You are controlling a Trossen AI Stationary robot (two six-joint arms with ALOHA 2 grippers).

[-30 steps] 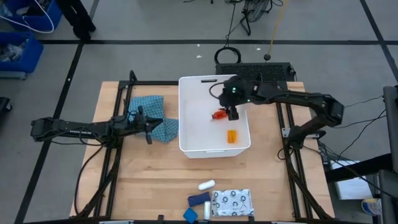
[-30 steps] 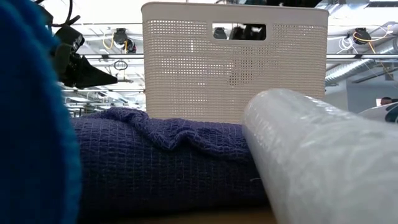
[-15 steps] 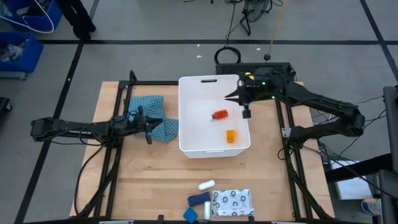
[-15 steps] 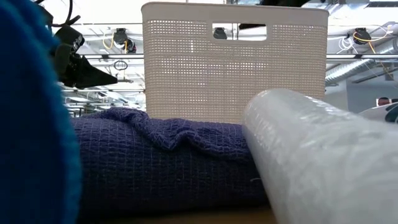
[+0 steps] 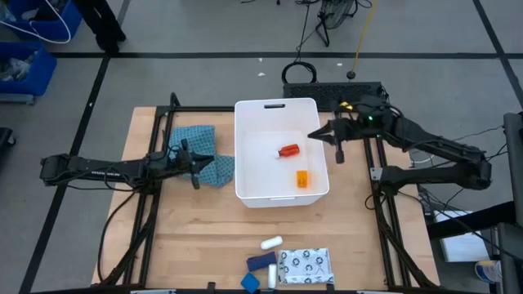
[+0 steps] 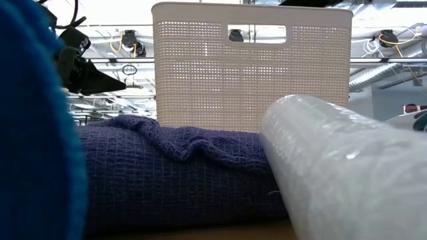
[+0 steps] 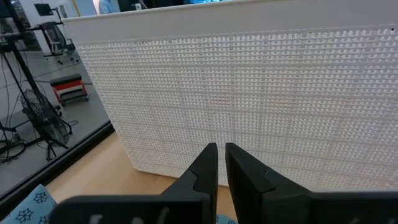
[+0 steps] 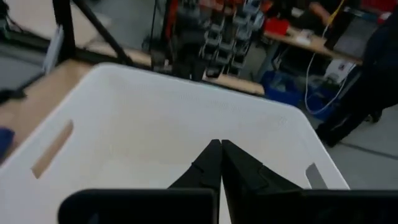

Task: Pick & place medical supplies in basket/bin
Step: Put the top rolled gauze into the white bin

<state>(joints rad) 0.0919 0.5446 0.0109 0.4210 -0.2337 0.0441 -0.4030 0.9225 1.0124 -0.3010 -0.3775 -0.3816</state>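
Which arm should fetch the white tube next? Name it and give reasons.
Probably the right. Its hand is shut and empty beside the tub's right rim, while the left hand rests shut over the teal cloth. The white tube lies at the table's near edge, roughly equidistant from both.

A pale wooden table [image 5: 196,237] on a black frame stands on grey floor [image 5: 204,28] crossed by dark lines. Left of the table sits a blue crate [image 5: 20,69]; beyond it, coiled black cables [image 5: 298,72].
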